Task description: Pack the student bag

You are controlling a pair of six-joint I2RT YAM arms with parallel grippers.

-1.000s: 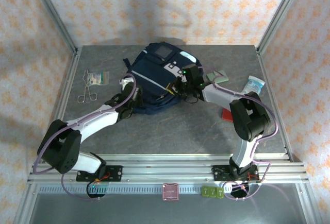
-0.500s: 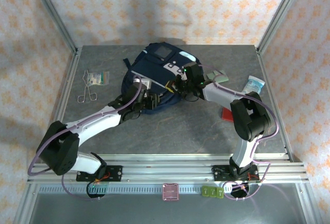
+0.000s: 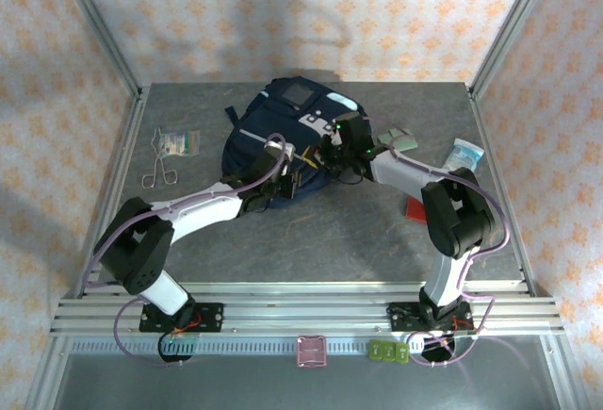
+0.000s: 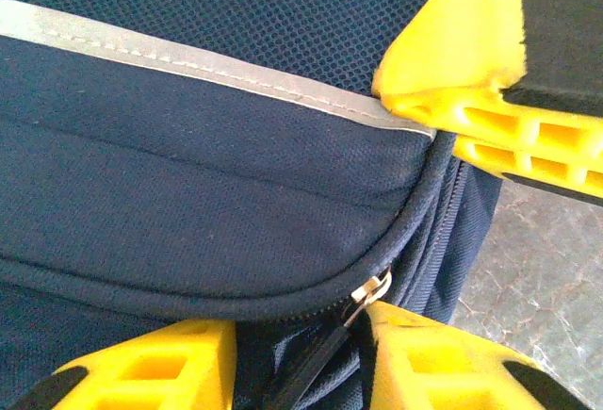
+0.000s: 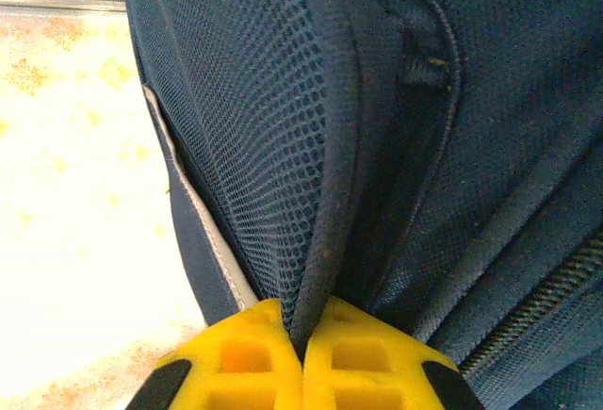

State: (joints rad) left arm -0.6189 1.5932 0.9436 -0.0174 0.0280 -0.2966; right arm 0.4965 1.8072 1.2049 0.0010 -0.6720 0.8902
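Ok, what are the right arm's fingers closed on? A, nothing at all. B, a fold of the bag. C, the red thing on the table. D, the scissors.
B: in the right wrist view the right fingers are shut together with a ridge of the bag, its navy mesh fabric, pinched between them.

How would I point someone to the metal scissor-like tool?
Find the big navy student bag at the back middle of the table, then look left toward the table edge. Beside a small flat packet lies the scissor-like tool: thin bare metal with two ring handles.
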